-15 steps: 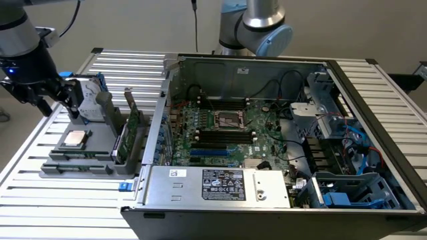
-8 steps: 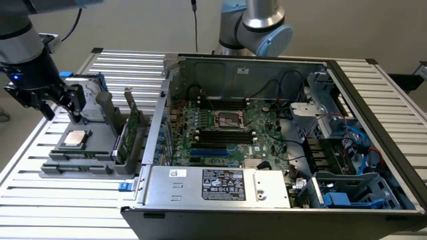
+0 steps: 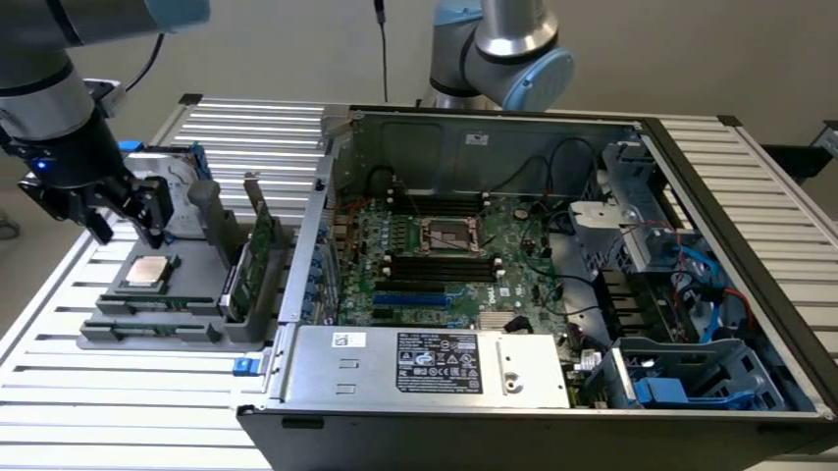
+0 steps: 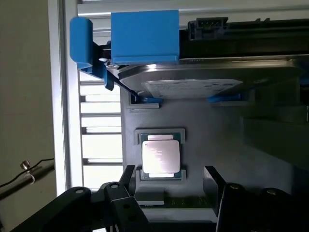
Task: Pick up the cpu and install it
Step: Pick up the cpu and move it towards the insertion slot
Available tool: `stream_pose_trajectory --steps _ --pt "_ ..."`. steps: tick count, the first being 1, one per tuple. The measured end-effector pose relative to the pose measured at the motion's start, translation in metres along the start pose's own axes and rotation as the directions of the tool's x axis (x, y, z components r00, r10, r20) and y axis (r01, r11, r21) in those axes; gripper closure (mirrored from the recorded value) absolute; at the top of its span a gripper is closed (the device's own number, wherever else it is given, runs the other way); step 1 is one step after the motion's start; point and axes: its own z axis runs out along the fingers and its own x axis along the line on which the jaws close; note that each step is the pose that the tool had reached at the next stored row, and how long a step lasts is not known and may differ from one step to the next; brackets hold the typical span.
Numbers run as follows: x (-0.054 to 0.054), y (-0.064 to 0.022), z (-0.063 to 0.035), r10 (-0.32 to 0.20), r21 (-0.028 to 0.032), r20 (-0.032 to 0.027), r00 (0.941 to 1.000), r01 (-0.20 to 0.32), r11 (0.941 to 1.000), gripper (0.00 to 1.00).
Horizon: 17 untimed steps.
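Slatted aluminium table holds everything, with the open computer case lying on its side so the motherboard faces up and its metal-framed socket is reachable from above. On the exterior view's left sits a grey parts fixture, which keeps each part in its own slot. The hard drive stands on edge at the back of it in blue clips. The gripper hovers over the fixture, fingers spread wide and holding nothing. The cpu lies flat in its shallow square pocket just below, untouched. Looks like free edges on two sides for the fingers, while the drive crowds the far side.
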Motion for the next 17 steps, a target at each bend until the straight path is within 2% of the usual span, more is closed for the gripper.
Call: stream_pose_trajectory --steps 14,16,17 --pt "0.004 -0.0013 0.0256 0.000 0.0000 0.0000 1.0000 0.000 1.0000 0.33" --pt "0.005 -0.0015 0.0293 0.000 0.0000 0.0000 1.0000 0.000 1.0000 0.31" --pt "0.005 -0.0016 0.0311 0.000 0.0000 -0.0001 1.0000 0.000 1.0000 0.25"
